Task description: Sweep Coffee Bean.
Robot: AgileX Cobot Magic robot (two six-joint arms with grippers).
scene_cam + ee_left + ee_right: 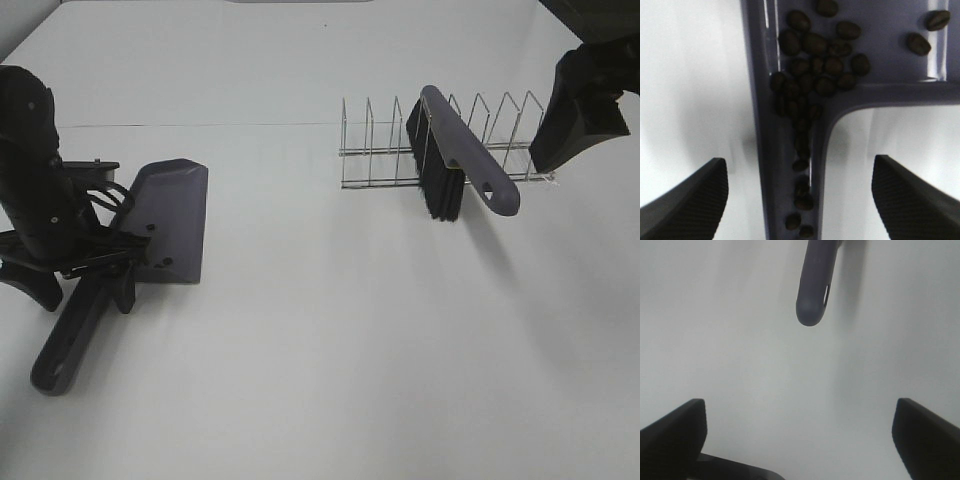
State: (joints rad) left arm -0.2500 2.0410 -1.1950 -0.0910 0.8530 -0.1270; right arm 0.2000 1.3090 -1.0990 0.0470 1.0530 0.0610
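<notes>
Left arm low at the left edge of the table [320, 380], wrist bent down over the dustpan [170, 220]; left gripper [799, 200] straddles the dustpan's handle [68, 340] where it joins the pan; jaws spread wide, one finger on each side of the handle, neither touching it in the left wrist view.

Right arm raised at the far right, its dark gripper [570, 125] hanging above the right end of the wire rack [445, 150]; jaws stand apart with nothing between them; in the right wrist view only the rounded end of the brush handle [815, 285] shows ahead, over bare table.

Coffee bean [815, 65]: a cluster heaped in the dustpan's back corner, a thin line trailing down the handle's channel, two loose ones apart on the pan floor; individual beans lie at mixed angles, no common direction.

Dustpan flat on the table; long axis runs from the handle, near left, to the mouth, pointing away and slightly right.

Brush [455, 160] rests in the wire rack, bristles [440, 185] down; long axis diagonal, handle end toward near right.
</notes>
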